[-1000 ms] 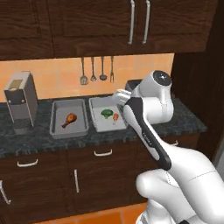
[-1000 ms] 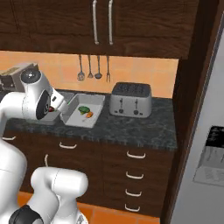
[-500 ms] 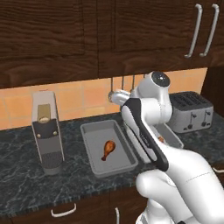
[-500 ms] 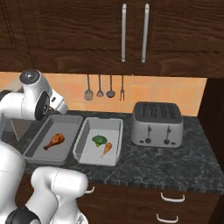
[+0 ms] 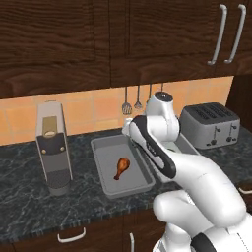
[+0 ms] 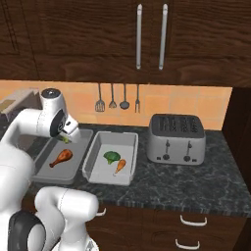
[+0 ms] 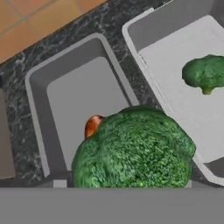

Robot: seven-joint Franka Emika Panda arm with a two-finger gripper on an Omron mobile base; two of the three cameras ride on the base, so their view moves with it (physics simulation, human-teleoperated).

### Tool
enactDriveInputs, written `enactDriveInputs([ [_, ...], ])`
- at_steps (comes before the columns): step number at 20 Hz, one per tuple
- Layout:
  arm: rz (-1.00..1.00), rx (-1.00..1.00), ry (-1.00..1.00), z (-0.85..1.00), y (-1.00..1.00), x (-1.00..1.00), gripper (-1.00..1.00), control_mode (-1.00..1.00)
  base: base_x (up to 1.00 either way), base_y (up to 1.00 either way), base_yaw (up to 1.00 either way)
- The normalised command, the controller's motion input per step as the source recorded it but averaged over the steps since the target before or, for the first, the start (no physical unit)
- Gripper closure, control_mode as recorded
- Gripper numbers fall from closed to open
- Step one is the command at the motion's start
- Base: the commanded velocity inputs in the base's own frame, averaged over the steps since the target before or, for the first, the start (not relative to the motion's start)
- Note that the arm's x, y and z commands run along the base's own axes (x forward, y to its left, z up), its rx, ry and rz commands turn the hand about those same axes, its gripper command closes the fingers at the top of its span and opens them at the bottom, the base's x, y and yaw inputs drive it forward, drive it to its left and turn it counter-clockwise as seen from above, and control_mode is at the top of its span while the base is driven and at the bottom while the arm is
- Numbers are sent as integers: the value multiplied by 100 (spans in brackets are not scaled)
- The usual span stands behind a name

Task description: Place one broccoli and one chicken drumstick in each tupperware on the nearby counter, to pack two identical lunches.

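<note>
Jaws: clamped on a broccoli (image 7: 133, 148); in my hand view the big green head hides both tips; in the right base view I see a bit of green under the gripper (image 6: 65, 138).
Gripper place: over the left tupperware (image 6: 44, 166), near its back edge, above the tray and not in it; the white arm crosses in front of the trays in my left base view.
Left tupperware contents: one chicken drumstick (image 5: 121, 168) lying near the middle of the floor, dark end toward the front; in the hand view I catch just its orange-brown end (image 7: 92, 125) past the held broccoli.
Right tupperware (image 6: 128, 164): just beside the left one, long sides nearly touching; I see a second broccoli (image 6: 112, 157) and a second drumstick (image 6: 119, 166) lying close together on its floor.
Counter (image 6: 196, 184): both trays sit toward its middle; the toaster (image 6: 176, 138) stands to their right near the back edge; a tall grey appliance (image 5: 53, 146) stands to their left.
Wall: utensils (image 6: 117, 97) hang above the trays.
</note>
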Motion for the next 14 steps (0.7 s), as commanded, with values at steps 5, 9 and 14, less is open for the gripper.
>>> enactDriveInputs([
  [5,0,-11,-8,-87,58,86,100,-100,0,0,0],
  [9,-1,-7,-12,-66,14,84,-100,-100,0,0,0],
  [14,-4,0,1,-3,0,37,-100,-100,0,0,0],
])
